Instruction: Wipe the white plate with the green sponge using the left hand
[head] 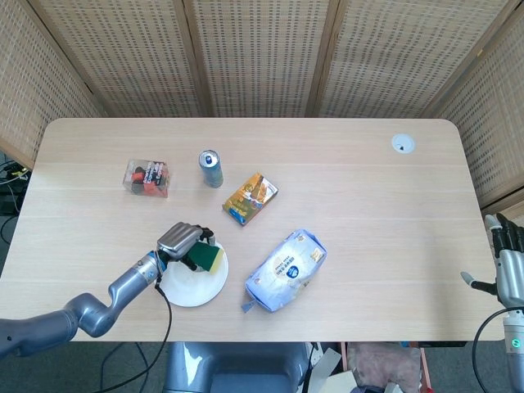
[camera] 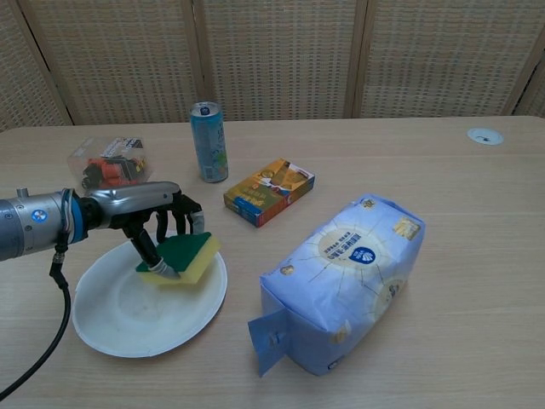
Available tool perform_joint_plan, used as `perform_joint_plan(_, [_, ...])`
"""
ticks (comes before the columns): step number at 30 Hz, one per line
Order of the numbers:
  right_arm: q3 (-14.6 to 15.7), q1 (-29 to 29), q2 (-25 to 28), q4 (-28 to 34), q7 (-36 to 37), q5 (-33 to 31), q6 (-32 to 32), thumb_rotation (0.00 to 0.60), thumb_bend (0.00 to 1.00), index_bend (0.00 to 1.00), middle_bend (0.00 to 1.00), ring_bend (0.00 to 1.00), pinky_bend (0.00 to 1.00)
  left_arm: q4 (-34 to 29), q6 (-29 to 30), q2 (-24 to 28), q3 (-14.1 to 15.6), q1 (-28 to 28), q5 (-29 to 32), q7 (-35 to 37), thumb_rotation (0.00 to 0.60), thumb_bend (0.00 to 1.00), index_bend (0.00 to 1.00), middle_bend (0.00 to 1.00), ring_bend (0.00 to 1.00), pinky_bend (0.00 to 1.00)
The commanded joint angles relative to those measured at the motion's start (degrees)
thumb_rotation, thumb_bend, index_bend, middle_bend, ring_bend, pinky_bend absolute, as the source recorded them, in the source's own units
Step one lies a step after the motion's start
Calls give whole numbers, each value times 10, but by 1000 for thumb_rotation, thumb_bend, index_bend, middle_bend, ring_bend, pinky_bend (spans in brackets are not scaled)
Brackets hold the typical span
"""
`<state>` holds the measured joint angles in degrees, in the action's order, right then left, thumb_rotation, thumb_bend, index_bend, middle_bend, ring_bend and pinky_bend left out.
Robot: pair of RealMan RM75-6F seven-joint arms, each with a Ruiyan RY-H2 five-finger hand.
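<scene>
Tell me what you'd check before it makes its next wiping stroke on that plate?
1. Left hand holds the green sponge: ok.
2. Sponge over the white plate: ok.
3. Sponge pressing flat on the plate: cannot tell; it looks tilted.
4. Blue bag apart from the plate: ok.
5. Orange box and can out of the stroke's way: ok.
6. Right hand off beside the table's edge: ok.
</scene>
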<state>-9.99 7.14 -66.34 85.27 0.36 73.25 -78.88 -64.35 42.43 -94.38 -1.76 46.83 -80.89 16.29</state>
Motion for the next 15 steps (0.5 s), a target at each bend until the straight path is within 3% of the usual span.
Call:
perform_joint_plan(1, [0,0,0,0,0,-1,0,600,0,0,0,0,0,23,-14,-13,0,-2,4,30,600,0,546,408,370,454])
perform_joint_plan(7, [-1,0,-1,0,-2,-2,0,600,0,0,0,0,0,46,-8,-25,2,-3,-11,62,600,0,546,408,370,454])
perform_joint_plan(15, [-1,0,0,1,-1,-1,-2,600,0,0,0,0,0,5,40,8,-6,-3,-39,74,600,0,546,408,370,454])
